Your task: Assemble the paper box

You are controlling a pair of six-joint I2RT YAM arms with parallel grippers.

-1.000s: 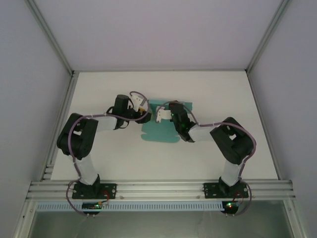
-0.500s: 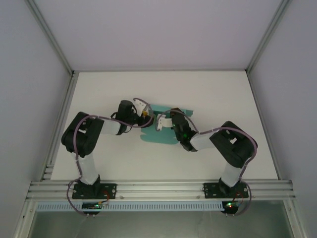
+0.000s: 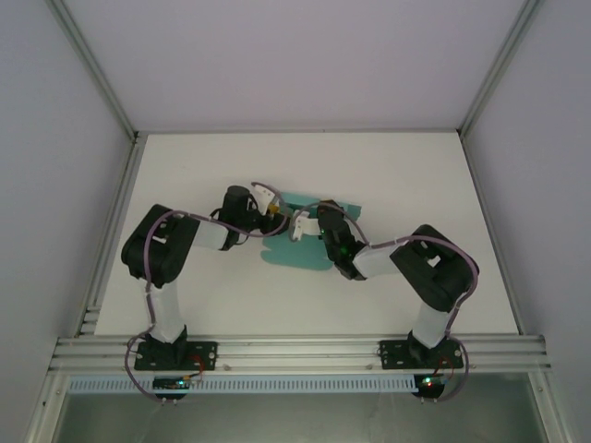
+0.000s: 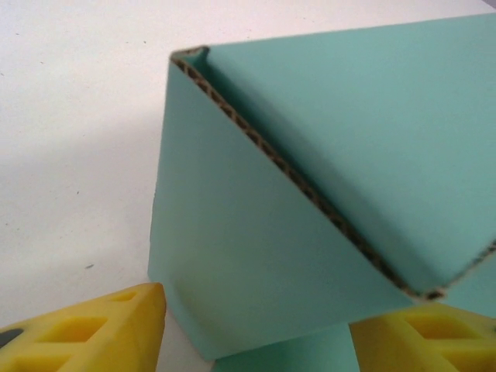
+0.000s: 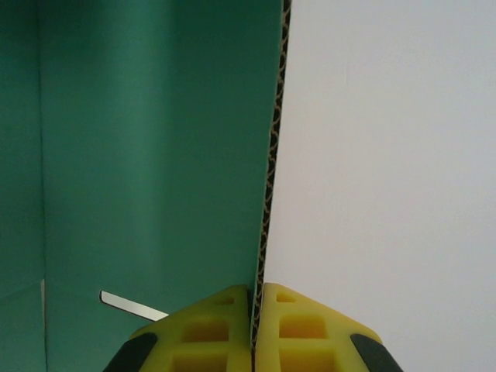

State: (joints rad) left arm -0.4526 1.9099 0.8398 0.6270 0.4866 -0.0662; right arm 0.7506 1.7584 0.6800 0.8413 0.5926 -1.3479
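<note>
Light was bright and even, from overhead. Soft faint shadows fell on table [image 3: 231, 295]. Overhead view was slightly hazy. Wrist close-ups were soft; paper box [image 4: 256, 256] blurred near the lens.

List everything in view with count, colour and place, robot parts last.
Paper box: one, teal, mid-table, partly folded.
Table: one, white, under everything.
Rail: one, silver, near edge.
Left arm, right arm: two, black and grey, bases on the rail.
Left end effector: one, yellow fingers, apart either side of a raised box panel.
Right end effector: one, yellow fingers, shut on a box panel's edge.
</note>
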